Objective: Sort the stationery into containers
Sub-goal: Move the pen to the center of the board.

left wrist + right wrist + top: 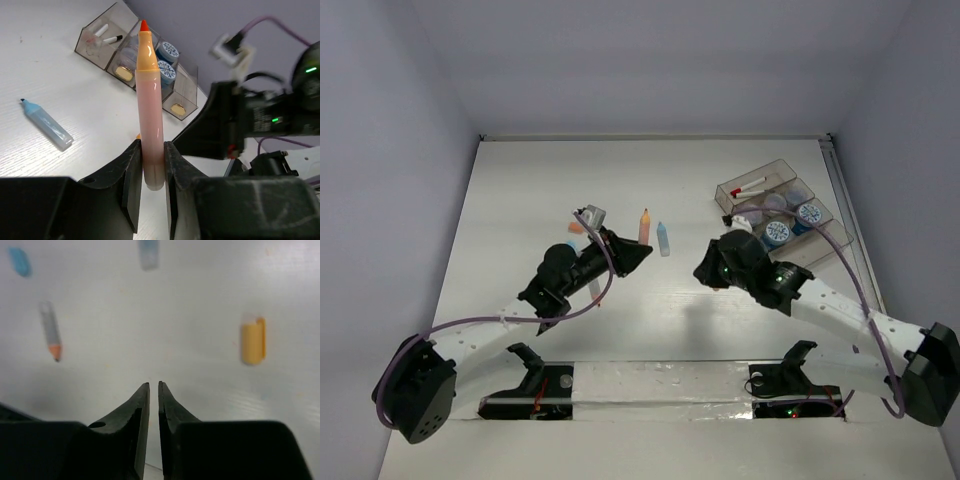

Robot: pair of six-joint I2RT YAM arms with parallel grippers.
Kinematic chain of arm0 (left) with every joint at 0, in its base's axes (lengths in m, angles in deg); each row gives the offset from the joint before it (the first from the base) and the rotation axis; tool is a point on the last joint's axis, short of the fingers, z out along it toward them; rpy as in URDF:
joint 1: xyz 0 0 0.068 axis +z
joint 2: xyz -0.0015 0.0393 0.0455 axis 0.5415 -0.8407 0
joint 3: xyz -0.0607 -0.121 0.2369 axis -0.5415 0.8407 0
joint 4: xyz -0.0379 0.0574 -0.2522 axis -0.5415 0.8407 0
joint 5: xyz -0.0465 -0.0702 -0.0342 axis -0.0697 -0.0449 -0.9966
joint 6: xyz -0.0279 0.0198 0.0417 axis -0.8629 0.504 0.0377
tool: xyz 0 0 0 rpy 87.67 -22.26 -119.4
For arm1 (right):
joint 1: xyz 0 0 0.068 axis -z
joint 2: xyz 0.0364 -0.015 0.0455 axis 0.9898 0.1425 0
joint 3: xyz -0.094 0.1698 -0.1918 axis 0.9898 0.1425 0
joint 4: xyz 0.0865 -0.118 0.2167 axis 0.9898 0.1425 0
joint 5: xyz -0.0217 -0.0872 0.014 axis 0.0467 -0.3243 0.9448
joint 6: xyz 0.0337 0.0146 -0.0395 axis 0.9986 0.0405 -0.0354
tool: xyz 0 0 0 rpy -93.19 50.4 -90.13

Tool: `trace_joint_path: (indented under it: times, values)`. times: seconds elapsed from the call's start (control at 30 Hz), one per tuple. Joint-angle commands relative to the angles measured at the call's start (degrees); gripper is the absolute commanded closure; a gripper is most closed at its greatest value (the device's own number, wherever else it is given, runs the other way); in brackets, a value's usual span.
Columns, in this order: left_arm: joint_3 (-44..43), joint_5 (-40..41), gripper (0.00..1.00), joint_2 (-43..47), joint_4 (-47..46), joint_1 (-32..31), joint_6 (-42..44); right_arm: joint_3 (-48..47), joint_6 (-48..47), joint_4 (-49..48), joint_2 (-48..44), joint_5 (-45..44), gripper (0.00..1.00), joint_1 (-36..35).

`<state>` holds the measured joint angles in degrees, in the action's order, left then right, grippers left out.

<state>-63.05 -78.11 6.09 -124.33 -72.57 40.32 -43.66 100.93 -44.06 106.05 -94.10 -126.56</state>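
— Hands?
— My left gripper point(152, 147) clamps the orange marker point(150, 100), tip toward the tray point(772, 172). My right gripper point(154, 386): fingers nearly together, empty.
— Room?
— Tray sits by the table point(520, 180)'s right edge; middle open. Two blue-lidded jars point(779, 233), two small white sticks point(112, 38) inside; one light-blue marker point(47, 125) loose.

You are looking at a robotics lab test cell: a white table point(520, 190) boxed in by plain lavender walls point(650, 60), a left arm point(485, 338) and right arm point(840, 312) bolted at its near edge over silvery tape point(660, 388), and purple cables point(272, 18) looping along them.
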Motion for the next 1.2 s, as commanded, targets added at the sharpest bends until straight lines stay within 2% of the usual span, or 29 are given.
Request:
trace_joint_path:
  times: [0.0,0.07,0.2,0.3,0.4,0.53,0.97,1.17]
  values:
    - [1.5,-2.8,1.00,2.7,-2.9,-0.4,2.5,4.3,7.5,6.1,1.6,-1.1,0.83,1.2]
    - [2.1,-2.4,1.00,3.2,-3.0,-0.4,3.2,5.9,9.9,5.1,2.1,0.5,0.82,1.7]
    - [3.5,-2.1,1.00,3.9,-3.6,-0.4,4.6,9.6,12.3,2.6,5.6,3.6,0.53,3.0]
    - [4.0,-2.7,1.00,3.9,-4.2,-0.9,4.9,10.4,12.5,-1.3,8.1,3.9,0.47,3.7]
    - [4.4,-3.5,1.00,4.0,-4.4,-0.9,4.7,10.7,12.1,-6.8,10.8,4.4,0.45,3.7]
    - [4.0,-2.6,1.00,4.4,-3.7,-2.1,5.4,10.2,12.8,-8.7,13.4,1.6,0.45,3.7]
    - [4.2,-0.4,1.00,5.1,-2.2,-2.7,6.1,8.0,12.4,-1.4,17.9,-9.3,0.44,6.2]
    - [4.1,-0.1,1.00,5.1,-2.2,-2.7,6.2,8.0,10.5,0.5,16.5,-10.7,0.36,8.2]
